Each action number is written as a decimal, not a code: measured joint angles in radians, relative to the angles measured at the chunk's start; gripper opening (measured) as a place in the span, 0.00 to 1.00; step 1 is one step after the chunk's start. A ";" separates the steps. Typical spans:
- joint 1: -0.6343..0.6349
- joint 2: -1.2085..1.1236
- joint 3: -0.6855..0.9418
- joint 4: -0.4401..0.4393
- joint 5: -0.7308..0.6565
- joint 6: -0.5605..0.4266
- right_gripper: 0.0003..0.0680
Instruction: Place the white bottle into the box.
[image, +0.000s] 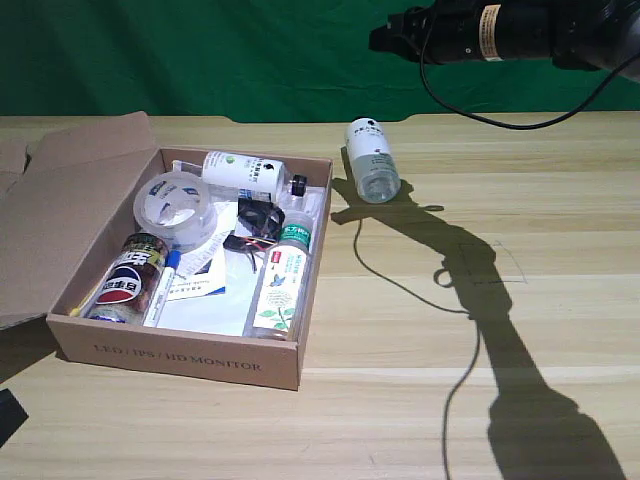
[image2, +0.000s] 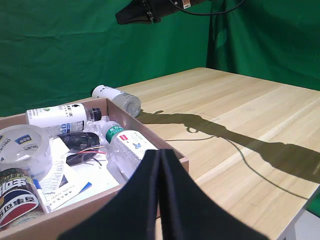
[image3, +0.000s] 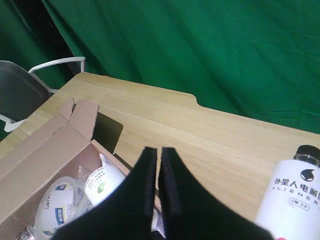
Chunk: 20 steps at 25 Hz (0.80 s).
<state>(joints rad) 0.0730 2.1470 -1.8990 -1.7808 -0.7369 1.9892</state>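
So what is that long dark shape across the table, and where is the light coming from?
In the exterior view it is the raised arm's shadow with its cable's thin line, running from the white bottle toward the near edge, so the light is high and to the right. The left wrist view shows the same hard-edged shadow; the box is evenly lit.
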 joint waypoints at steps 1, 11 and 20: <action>0.000 -0.019 0.019 0.000 -0.004 0.000 0.00; 0.000 -0.221 0.301 -0.003 -0.032 -0.050 0.00; 0.000 -0.602 0.647 -0.002 0.171 -0.234 0.00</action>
<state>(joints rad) 0.0730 1.5449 -1.2517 -1.7829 -0.5655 1.7557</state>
